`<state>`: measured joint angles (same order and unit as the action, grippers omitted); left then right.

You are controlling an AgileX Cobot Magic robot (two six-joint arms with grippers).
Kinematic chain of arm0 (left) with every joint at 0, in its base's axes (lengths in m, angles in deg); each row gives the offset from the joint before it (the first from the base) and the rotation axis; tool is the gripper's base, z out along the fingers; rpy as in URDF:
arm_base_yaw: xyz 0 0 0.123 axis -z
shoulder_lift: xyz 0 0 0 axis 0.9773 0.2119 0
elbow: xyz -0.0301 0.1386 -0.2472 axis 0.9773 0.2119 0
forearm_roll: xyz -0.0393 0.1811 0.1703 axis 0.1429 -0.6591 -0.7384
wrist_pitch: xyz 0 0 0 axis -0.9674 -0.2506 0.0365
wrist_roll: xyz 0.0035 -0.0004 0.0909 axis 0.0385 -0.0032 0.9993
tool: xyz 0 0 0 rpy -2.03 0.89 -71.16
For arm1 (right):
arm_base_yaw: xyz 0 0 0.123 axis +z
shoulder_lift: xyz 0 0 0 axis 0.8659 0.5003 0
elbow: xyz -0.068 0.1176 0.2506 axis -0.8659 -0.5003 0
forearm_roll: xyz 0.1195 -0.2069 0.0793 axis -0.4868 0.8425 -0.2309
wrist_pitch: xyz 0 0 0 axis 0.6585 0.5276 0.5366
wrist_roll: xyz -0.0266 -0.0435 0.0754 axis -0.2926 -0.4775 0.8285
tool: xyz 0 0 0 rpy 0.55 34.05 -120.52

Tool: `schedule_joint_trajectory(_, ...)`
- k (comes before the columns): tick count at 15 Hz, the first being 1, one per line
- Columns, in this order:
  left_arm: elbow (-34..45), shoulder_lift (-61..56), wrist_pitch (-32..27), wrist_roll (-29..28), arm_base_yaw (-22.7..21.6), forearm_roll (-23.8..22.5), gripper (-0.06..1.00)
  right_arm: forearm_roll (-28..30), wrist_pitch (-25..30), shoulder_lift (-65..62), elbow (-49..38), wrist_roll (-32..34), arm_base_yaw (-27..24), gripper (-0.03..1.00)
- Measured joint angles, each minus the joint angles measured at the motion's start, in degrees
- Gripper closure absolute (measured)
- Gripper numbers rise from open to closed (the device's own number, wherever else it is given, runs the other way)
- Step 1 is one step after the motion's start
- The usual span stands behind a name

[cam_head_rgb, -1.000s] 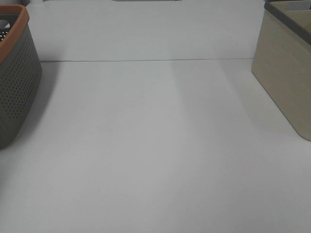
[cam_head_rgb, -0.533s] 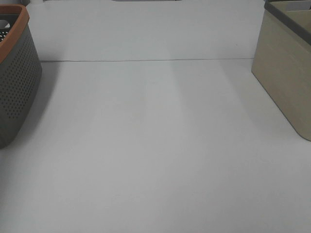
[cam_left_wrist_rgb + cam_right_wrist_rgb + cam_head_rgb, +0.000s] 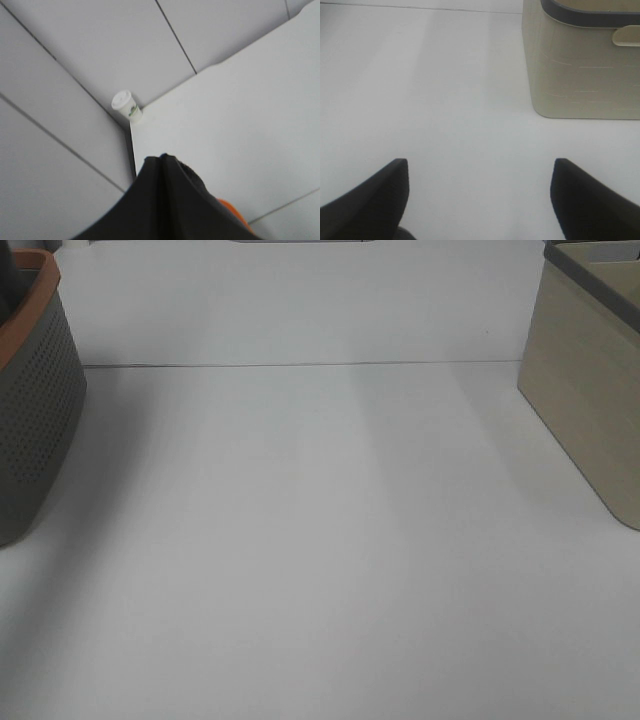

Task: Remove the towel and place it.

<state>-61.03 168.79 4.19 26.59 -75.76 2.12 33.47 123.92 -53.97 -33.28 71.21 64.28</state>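
Towel in view; left claw point(image 3: 162, 160) closed, right claw point(image 3: 481, 163) gaping empty; cup point(image 3: 126, 106) label unreadable.

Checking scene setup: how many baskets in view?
2. Grey perforated basket, orange rim, at the left edge of the table; beige basket, dark rim, at its right edge. Both cropped; others may sit off-frame.

white table point(image 3: 320, 540) | L: grey basket point(image 3: 35, 410), orange rim | R: beige basket point(image 3: 585, 390)

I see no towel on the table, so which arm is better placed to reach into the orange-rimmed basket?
Probably left: the left gripper, shut, sits right by the orange rim of the grey basket, while the right gripper, open, hovers near the beige basket.
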Motion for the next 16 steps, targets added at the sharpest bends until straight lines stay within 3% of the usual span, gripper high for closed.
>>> schedule_joint_trajectory(3, -4.81, -0.06, 2.58, -0.34, 4.07, 0.0, 0.94, 0.0, 0.0, 0.0, 0.0, 0.0, 0.0, 0.2)
schedule_joint_trajectory(9, -8.08, -0.06, 15.07, -1.38, 13.75, 2.01, 0.94, 0.0, 0.0, 0.0, 0.0, 0.0, 0.0, 0.2)
schedule_joint_trajectory(13, -8.08, -0.06, 12.61, -1.43, 16.73, 8.82, 0.94, 0.0, 0.0, 0.0, 0.0, 0.0, 0.0, 0.2)
schedule_joint_trajectory(16, -8.08, 0.23, 3.09, -0.69, 16.79, 13.46, 0.94, 0.0, 0.0, 0.0, 0.0, 0.0, 0.0, 0.2)
